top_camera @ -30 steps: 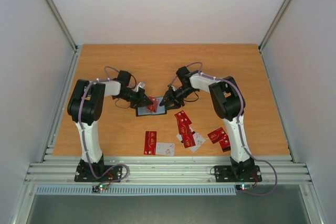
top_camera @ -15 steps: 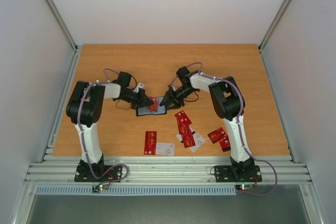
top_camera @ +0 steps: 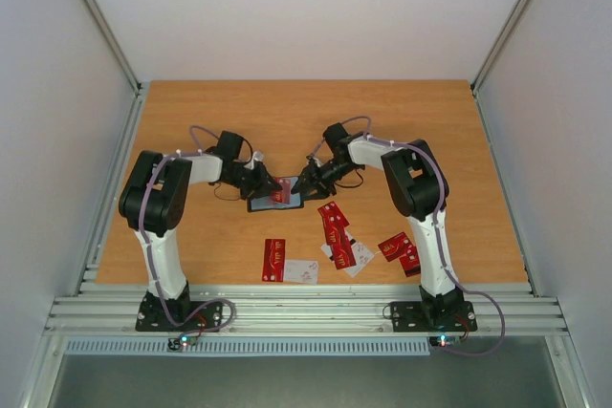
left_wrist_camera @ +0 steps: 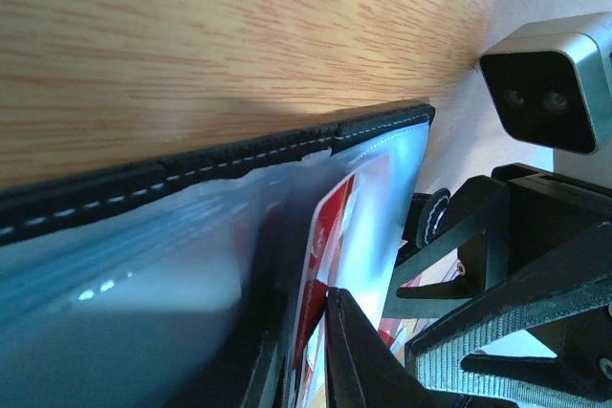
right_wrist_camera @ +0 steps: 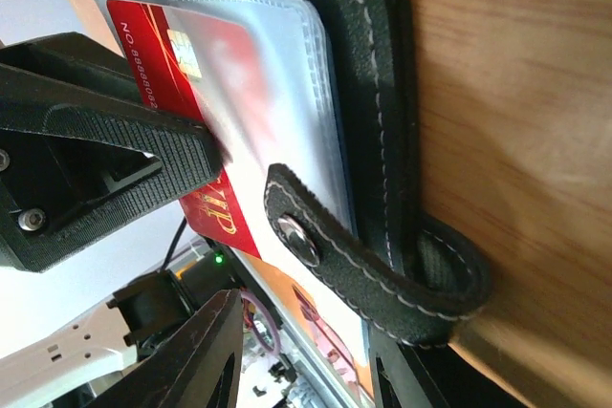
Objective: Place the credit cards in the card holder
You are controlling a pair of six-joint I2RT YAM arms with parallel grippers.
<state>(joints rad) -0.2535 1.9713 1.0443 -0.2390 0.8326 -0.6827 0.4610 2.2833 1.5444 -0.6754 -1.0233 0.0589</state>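
Though one fingertip (right_wrist_camera: 172,145) of the left gripper (top_camera: 271,183) lies against a red card (right_wrist_camera: 153,35), cannot tell whether pinching or loose. Right gripper (top_camera: 299,185): jaws apart, astride the near edge and snap tab (right_wrist_camera: 316,236) of the card holder (top_camera: 275,203); clamped or not, cannot tell. Red card partly inside a clear sleeve; holder open on the table (top_camera: 191,121) between both arms. Loose cards (top_camera: 337,226) scattered nearer the bases, rightward.

Your left fingers (left_wrist_camera: 359,360) have started loosening on the red card (right_wrist_camera: 158,40), now tucked deeper into a sleeve of the card holder (right_wrist_camera: 382,64).
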